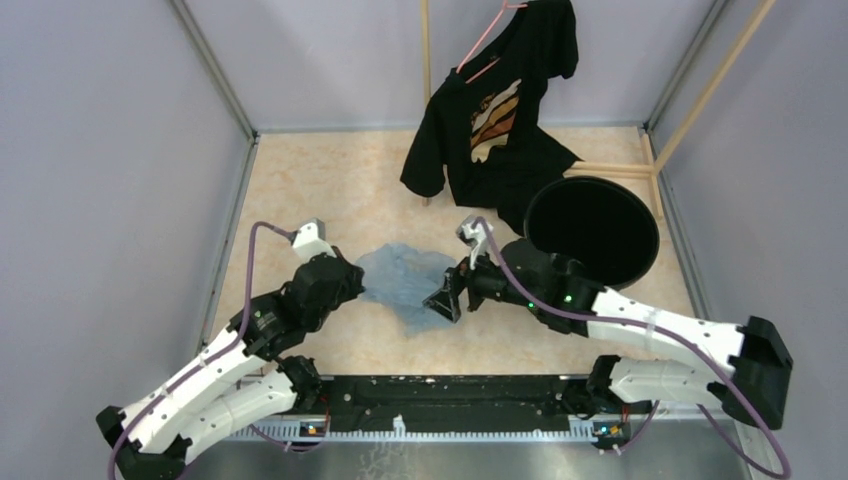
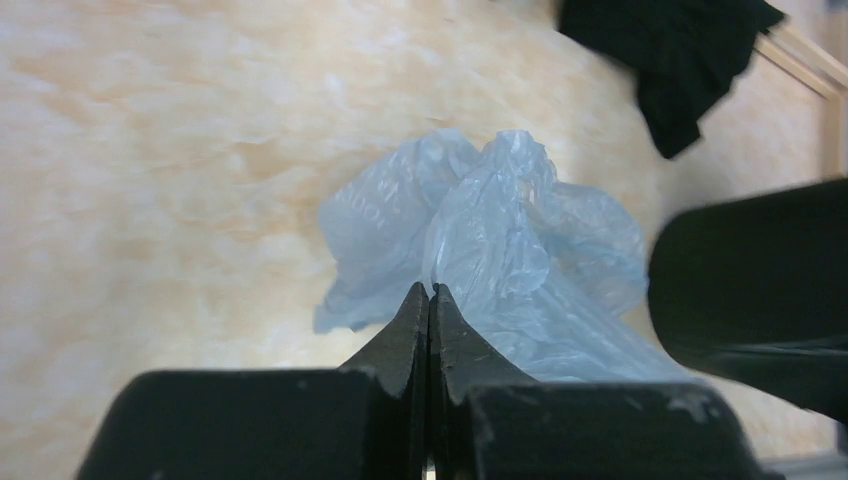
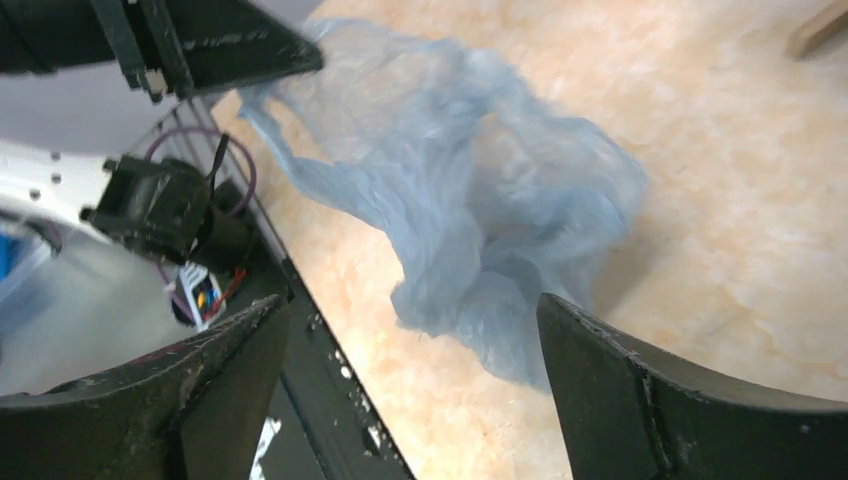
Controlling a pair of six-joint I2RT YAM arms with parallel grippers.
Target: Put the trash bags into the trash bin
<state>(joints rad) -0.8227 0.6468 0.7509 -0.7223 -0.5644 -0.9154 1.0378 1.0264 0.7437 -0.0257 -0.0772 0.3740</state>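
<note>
The left end effector [image 2: 430, 292] is clamped on the bag [image 2: 500, 240], bunching it for a lift toward the bin [image 1: 600, 240]; the right end effector [image 3: 415, 305] gapes open, holding nothing.

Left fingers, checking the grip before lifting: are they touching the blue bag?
Touching. Left wrist view: the shut left fingers pinch a fold of the blue bag.

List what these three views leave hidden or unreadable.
1. Top view: the right gripper covers part of the trash bag.
2. Left wrist view: the bag's white lettering is too faint and crumpled to read.
3. Top view: the trash bin floor is lost in darkness.
</note>
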